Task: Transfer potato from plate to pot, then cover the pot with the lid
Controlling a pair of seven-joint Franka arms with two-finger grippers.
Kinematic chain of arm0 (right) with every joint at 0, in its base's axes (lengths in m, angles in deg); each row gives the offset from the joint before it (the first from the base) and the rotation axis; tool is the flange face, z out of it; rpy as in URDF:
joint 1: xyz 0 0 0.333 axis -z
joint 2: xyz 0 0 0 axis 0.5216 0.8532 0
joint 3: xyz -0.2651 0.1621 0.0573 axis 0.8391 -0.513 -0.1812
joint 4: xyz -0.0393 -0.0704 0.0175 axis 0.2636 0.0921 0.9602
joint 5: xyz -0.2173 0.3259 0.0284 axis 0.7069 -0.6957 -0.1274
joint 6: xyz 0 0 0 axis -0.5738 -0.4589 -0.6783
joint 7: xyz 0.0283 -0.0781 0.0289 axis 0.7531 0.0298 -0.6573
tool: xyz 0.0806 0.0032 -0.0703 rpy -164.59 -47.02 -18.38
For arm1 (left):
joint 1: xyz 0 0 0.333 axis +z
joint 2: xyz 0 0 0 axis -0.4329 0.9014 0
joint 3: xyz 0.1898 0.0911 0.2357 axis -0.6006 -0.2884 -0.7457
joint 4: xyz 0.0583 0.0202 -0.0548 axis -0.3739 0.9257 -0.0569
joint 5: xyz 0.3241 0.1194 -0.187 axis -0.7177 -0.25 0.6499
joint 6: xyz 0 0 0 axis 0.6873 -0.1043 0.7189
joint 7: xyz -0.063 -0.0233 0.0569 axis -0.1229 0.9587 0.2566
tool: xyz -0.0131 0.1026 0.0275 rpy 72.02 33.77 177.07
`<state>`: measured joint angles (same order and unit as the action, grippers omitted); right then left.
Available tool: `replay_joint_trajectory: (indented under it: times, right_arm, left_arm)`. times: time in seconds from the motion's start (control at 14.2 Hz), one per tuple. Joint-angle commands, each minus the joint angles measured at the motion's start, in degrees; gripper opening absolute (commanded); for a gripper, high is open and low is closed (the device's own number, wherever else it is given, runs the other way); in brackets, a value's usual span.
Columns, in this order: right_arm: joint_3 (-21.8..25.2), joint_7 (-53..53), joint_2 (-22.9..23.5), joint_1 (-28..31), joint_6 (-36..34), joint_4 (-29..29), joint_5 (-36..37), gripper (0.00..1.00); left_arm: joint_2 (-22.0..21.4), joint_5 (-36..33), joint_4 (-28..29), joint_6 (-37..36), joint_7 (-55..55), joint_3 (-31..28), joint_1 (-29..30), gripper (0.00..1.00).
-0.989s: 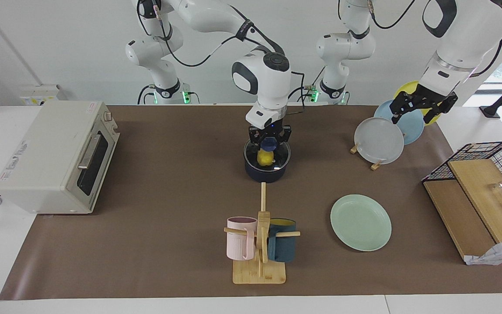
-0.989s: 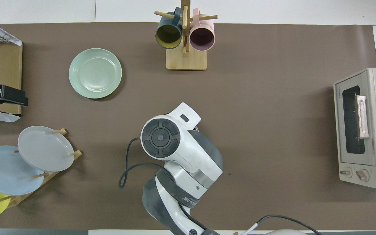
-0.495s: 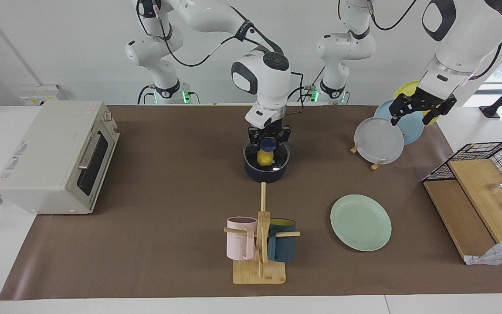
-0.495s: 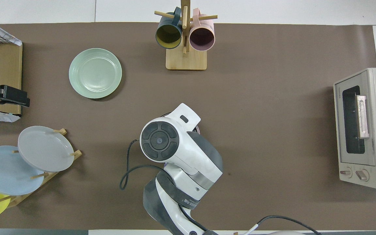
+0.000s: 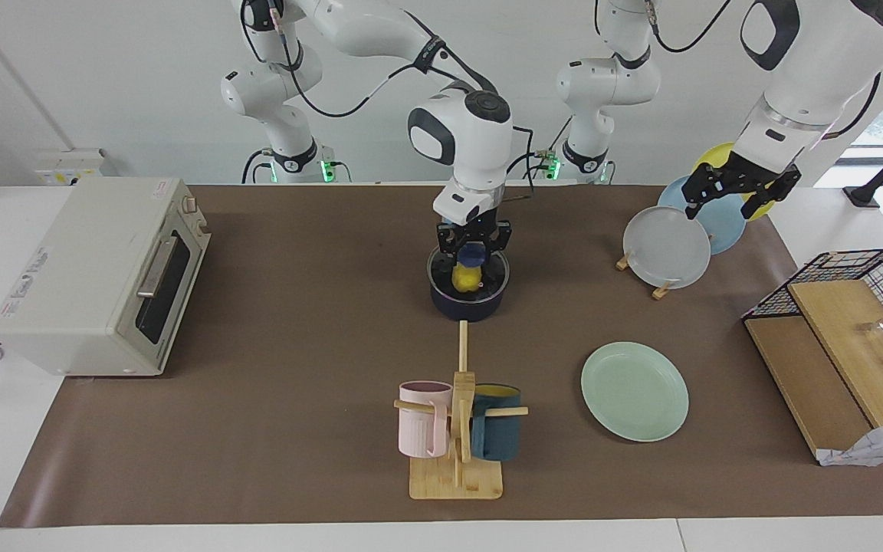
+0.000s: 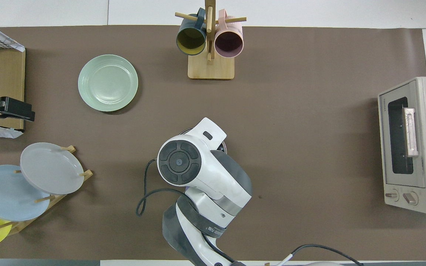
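While the right tool (image 5: 474, 247) clamps the lid's (image 5: 469, 272) knob, the potato (image 5: 466, 279) sits just beneath — in the pot (image 5: 466, 305).

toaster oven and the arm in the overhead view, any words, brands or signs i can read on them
Toaster oven: a brand name left of its window, too small to read.
Toaster oven, beside the knobs: a red warning triangle sticker; its text is too small to read.
Right arm: a short printed marking on its dark band, too blurred to read.
Nothing else carries legible text.

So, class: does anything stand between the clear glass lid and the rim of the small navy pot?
Nothing visible does. The right gripper holds the glass lid by its blue knob over the navy pot; the yellow potato sits inside, below the rim.
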<state>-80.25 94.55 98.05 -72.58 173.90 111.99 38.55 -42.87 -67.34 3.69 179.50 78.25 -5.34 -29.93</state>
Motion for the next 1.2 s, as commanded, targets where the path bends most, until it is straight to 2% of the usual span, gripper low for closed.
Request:
replay_joint_trajectory:
  times: [0.0,0.07,0.14,0.57,0.85,1.13]
  right_arm:
    - [-0.4,0.4,-0.3,0.4,2.4,2.1,1.4,0.07]
    - [-0.3,0.4,-0.3,0.4,2.5,2.2,1.4,0.57]
    - [-0.4,0.4,-0.3,0.4,2.5,2.2,1.4,1.00]
    - [-0.3,-0.4,-1.5,2.1,0.4,0.8,1.3,1.00]
    - [-0.3,-2.2,-2.3,5.7,-5.8,-3.8,0.7,1.00]
    - [0.1,-5.0,-6.7,11.2,-11.8,-4.8,0.4,1.00]
  left_arm:
    - [-1.0,0.6,0.6,-0.2,-0.8,-0.4,-0.6,1.00]
    - [-1.0,0.5,0.6,-0.3,-0.8,-0.4,-0.6,1.00]
    - [-1.0,0.6,0.6,-0.3,-0.7,-0.5,-0.6,1.00]
    - [-1.0,0.5,0.6,-0.3,-0.6,-0.5,-0.6,1.00]
    - [-1.0,0.5,0.6,-0.3,-0.6,-0.6,-0.1,1.00]
    - [-1.0,0.6,0.6,-0.3,-0.6,-0.7,0.1,1.00]
